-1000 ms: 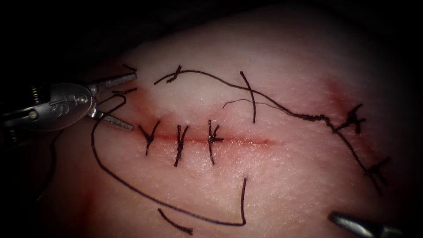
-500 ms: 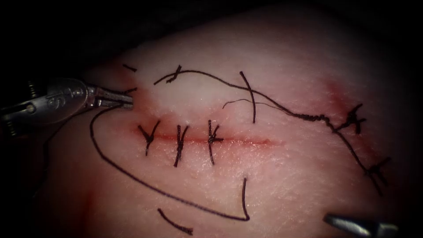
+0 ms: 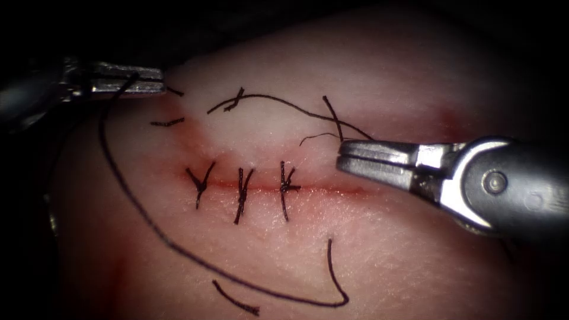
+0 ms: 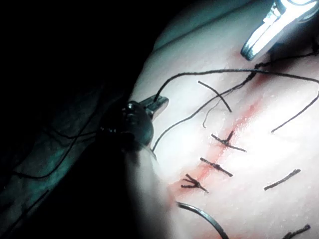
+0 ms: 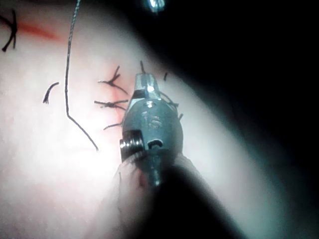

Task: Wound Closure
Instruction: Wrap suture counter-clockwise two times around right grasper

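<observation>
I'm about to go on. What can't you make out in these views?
- Endoscope view: the right end effector, jaws shut, covers the right end of the cut and where the upper strand leads.
- Endoscope view: the left end effector is shut on the thread; behind it, darkness hides the thread.
- Left wrist view: a curved piece is cut off by the edge. I cannot tell whether it is needle or thread.

Left tool (image 4: pixel 158 103) fingers grip thread (image 4: pixel 209 73) (tissue (image 4: pixel 259 164) stitched).
</observation>
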Controlling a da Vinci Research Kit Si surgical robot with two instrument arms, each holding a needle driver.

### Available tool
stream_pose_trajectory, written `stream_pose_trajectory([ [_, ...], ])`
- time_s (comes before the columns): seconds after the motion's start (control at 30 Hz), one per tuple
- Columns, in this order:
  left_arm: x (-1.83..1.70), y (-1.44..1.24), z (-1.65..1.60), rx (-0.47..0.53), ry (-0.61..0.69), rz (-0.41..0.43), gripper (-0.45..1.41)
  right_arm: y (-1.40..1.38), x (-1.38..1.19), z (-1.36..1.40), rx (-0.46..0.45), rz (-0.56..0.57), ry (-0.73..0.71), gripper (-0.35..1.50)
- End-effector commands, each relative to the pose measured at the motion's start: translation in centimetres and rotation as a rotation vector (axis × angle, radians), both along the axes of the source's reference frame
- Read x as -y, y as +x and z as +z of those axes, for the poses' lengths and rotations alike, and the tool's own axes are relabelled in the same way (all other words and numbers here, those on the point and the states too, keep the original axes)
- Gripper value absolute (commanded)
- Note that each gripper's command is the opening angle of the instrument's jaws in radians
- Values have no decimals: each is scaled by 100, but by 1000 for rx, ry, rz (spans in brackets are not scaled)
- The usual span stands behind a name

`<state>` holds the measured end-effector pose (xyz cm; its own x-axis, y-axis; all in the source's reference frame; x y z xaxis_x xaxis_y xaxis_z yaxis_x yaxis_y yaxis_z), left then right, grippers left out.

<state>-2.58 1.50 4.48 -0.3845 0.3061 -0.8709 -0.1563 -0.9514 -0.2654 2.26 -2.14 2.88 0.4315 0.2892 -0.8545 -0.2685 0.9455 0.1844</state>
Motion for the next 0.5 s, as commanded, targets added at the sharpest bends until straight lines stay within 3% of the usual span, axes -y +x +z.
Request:
stream_pose_trajectory([
  [0.03,-12,-12,4,6,1,-9,-45,34,-8,5,-38,-6,3,-35],
  [0.17,-14,-45,27,13,0,-36,-45,79,-6,12,-136,-47,2,-35],
  [0.5,-5,-51,78,-1,13,-28,-45,110,-12,-18,-327,43,-50,-35],
])
